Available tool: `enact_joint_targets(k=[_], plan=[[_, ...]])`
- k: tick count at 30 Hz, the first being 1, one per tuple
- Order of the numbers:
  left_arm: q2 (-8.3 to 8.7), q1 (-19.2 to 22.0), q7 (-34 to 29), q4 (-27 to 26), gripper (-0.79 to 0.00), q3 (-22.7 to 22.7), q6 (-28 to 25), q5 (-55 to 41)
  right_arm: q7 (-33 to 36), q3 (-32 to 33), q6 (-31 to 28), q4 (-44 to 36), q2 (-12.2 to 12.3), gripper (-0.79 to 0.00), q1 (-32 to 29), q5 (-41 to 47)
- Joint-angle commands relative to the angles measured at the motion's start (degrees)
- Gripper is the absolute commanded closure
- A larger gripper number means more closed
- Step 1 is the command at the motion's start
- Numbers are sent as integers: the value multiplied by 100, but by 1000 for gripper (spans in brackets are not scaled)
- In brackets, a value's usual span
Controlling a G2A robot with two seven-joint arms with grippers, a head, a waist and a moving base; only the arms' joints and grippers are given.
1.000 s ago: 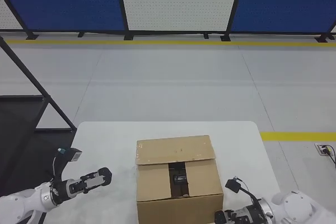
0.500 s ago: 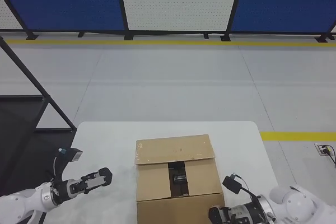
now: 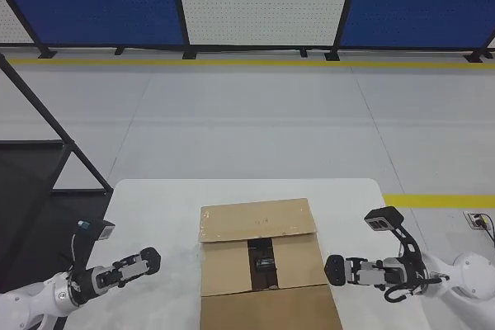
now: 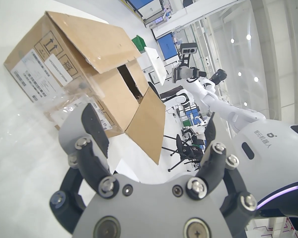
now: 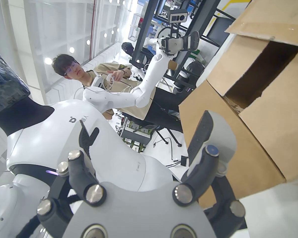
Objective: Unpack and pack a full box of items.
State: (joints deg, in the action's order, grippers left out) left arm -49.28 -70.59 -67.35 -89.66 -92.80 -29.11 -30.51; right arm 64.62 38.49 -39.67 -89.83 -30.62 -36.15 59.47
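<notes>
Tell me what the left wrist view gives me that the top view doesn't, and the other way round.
Left wrist view adds: the labelled side wall of the cardboard box, a clear plastic bag on the table against it, and the left gripper with open fingers. Top view adds: a dark item in the gap between the top flaps. Shared: the box with flaps partly open, the left gripper clear of it, and the right gripper at its opposite side.

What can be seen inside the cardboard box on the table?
Through the narrow gap in the top of the cardboard box, a dark item shows, its kind unclear. The flaps cover the rest of the inside.
</notes>
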Motion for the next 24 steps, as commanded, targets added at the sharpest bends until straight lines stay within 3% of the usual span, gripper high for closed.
enact_joint_targets(k=[1, 7, 12, 20, 24], plan=[[0, 0, 3, 1, -785, 0, -1, 0, 0, 0, 0, 1, 1, -785, 0, -89], [0, 0, 3, 1, -785, 0, -1, 0, -18, 6, 135, -84, -11, -785, -25, -187], [-14, -120, 131, -166, -785, -68, -115, -294, -312, -73, 1298, 10, -207, -785, 59, 272], [-13, -331, -430, -265, -785, -272, -352, -1378, -1257, -340, 3170, 1012, -739, -785, 503, 1094], [-3, -397, -540, -290, -785, -334, -243, -1486, -1253, -355, 3237, 1055, -757, -785, 528, 1061]])
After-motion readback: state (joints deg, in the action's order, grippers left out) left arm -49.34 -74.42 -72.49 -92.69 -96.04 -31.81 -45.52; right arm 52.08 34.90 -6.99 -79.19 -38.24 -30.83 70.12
